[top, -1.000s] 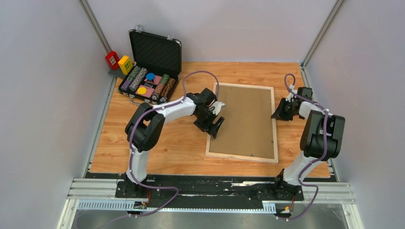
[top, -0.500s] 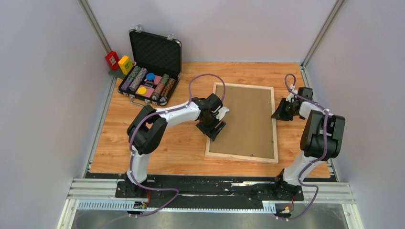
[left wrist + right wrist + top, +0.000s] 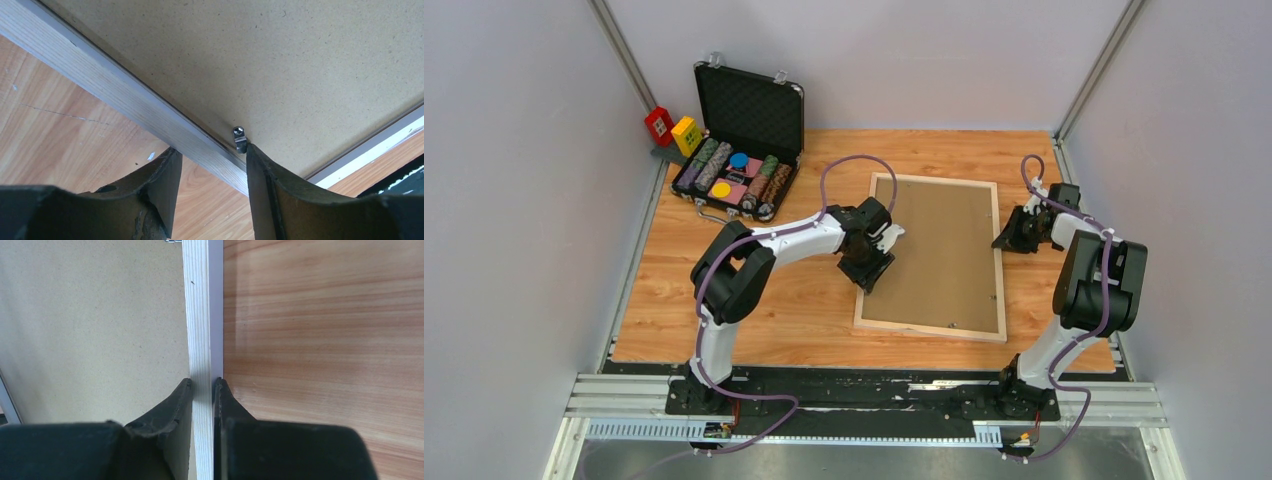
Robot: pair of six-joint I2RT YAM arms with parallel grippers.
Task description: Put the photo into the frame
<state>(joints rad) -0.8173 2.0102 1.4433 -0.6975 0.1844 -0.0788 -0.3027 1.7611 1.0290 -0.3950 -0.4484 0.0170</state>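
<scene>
Since a second ago the left claw [image 3: 871,272] has stayed at the left rail of the frame [image 3: 929,330] and its jaws have narrowed, while the right claw [image 3: 1009,238] has stayed at the right rail. From above, the frame lies flat on the worktop [image 3: 824,310], back up, with a brown backing board [image 3: 944,250] filling it. An open black case [image 3: 749,115] sits at the far left corner. At the left wrist, the two fingers [image 3: 162,180] stand either side of the pale rail, the board-side one touching a small metal tab [image 3: 240,139] at the board's edge. Whether they already pinch the wood I cannot tell. At the right wrist, the jaws are clamped tight on the rail, with board on one side and bare worktop on the other.
</scene>
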